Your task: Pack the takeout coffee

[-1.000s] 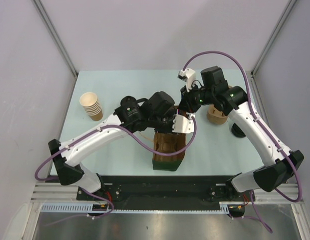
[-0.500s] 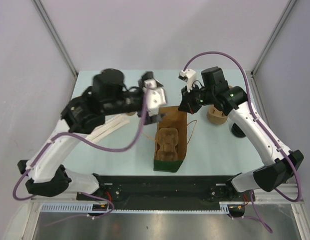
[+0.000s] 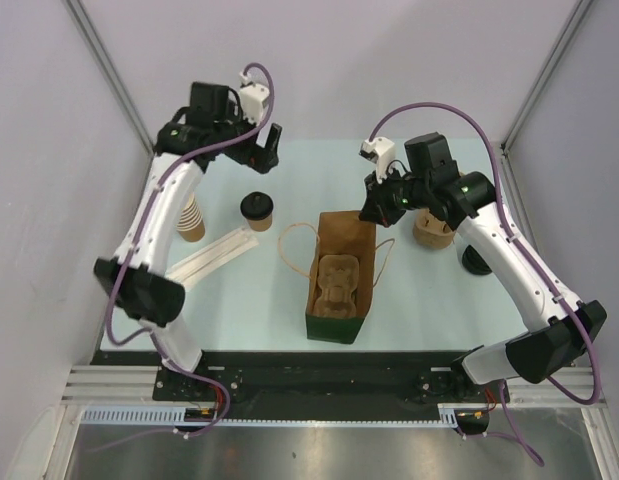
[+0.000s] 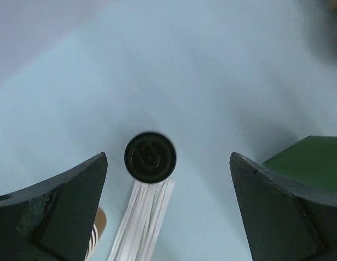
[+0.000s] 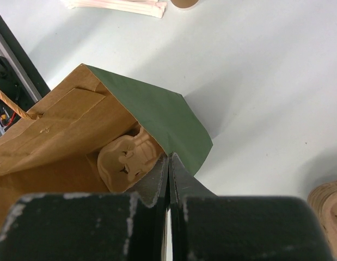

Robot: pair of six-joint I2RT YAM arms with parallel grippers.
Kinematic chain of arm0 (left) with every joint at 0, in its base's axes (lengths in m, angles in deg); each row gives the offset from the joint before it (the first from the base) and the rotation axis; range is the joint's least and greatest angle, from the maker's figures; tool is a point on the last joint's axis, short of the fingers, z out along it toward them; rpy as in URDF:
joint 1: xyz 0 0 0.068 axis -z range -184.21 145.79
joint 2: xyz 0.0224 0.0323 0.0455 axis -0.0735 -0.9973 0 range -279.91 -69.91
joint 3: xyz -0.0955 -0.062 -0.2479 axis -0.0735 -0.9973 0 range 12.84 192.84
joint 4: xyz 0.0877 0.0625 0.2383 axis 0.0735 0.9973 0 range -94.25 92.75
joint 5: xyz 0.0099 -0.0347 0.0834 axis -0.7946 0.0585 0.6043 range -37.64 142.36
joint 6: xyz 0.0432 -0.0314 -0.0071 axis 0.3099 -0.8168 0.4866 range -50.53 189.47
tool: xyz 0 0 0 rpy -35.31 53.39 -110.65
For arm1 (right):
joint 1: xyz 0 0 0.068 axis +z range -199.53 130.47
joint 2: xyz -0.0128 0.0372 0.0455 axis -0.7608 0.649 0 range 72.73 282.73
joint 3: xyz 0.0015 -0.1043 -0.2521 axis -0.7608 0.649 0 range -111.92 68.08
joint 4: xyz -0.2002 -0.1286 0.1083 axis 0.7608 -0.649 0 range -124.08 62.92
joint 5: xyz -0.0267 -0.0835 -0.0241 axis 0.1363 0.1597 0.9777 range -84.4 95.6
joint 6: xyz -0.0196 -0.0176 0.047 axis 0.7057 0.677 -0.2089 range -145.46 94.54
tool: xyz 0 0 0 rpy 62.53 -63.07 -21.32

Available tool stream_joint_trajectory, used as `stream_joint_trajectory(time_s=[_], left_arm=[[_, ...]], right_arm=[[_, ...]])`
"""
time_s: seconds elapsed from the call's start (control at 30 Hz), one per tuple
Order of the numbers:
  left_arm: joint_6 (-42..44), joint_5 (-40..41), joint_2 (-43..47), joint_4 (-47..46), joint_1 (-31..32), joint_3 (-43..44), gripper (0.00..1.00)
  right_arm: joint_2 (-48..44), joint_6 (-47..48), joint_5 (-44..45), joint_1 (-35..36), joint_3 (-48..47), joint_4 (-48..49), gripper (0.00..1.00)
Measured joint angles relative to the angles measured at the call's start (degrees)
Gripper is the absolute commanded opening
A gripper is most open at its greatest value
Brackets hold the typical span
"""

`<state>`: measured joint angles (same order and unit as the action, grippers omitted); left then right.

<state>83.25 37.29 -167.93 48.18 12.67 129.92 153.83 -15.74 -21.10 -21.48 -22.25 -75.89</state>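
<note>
Your right gripper pinches the green paper bag open; your left gripper, jaws spread, faces the black-lidded tan paper cup.

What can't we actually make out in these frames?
- Paper cup stack: top view, left arm partly covers it; count unreadable.
- Pulp carriers by the right arm: arm overlaps them in top view; right wrist view cuts them at its edge.
- Takeout coffee: left wrist view blurred, lid hides the cup wall.
- Green bag floor: carrier inside covers it in top and right wrist views.
</note>
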Motion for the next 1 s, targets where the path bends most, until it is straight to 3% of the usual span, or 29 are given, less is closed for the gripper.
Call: stream_joint_trajectory(time_s=[0.23, 1.0], left_arm=[[-2.23, 5.16, -11.47, 2.67, -4.44, -5.97, 0.99], [-2.89, 4.31, -19.30, 1.97, -5.14, -10.08, 0.99]], right_arm=[[0.02, 0.02, 0.35, -0.72, 0.00, -0.15, 0.00], [1.86, 0.46, 0.57, -2.03, 0.00, -0.15, 0.00]])
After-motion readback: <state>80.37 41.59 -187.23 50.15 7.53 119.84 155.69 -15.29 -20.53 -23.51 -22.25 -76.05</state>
